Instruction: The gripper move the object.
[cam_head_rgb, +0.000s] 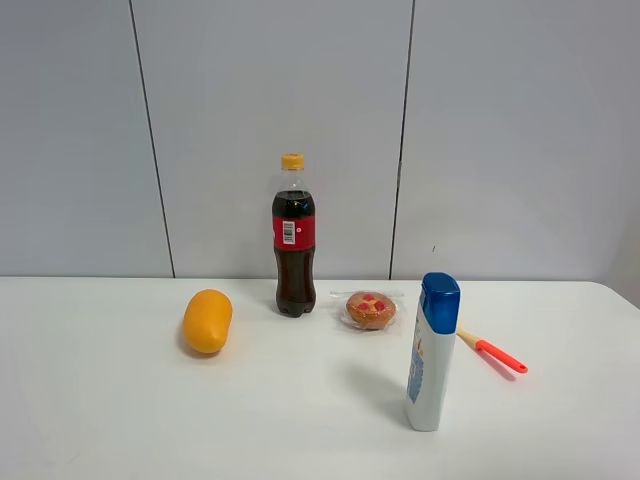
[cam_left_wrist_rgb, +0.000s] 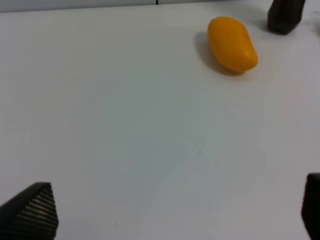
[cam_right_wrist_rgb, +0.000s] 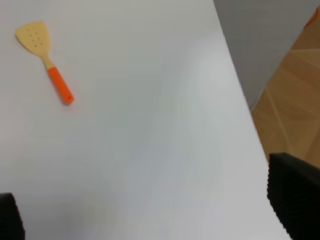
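While nothing on the white table (cam_head_rgb: 100, 400) is being touched, the spatula (cam_head_rgb: 492, 352) lies flat toward the right side, its pale blade mostly hidden behind a white bottle with a blue cap (cam_head_rgb: 432, 352) when seen from the high camera. Only the red-orange handle and a bit of the pale neck poke out to the right of that bottle there. From the right wrist camera the spatula (cam_right_wrist_rgb: 45, 60) shows whole: pale yellow blade with small holes, handle angled away from it, lying alone on bare table well apart from the right gripper (cam_right_wrist_rgb: 150, 220). That gripper hangs above the table near its right edge, with wooden floor (cam_right_wrist_rgb: 295, 100) showing past it; its two dark tips sit at opposite sides of the view, spread wide, with nothing between them.

Over on the left, the left gripper (cam_left_wrist_rgb: 175, 215) is likewise spread wide above empty table, holding nothing. An orange oval fruit (cam_left_wrist_rgb: 232, 44) lies some way ahead of it. From the high camera a cola bottle (cam_head_rgb: 294, 238) with a yellow cap stands upright at the back, with the fruit (cam_head_rgb: 207, 320) to its left and a small wrapped pastry (cam_head_rgb: 371, 309) to its right, just beside it
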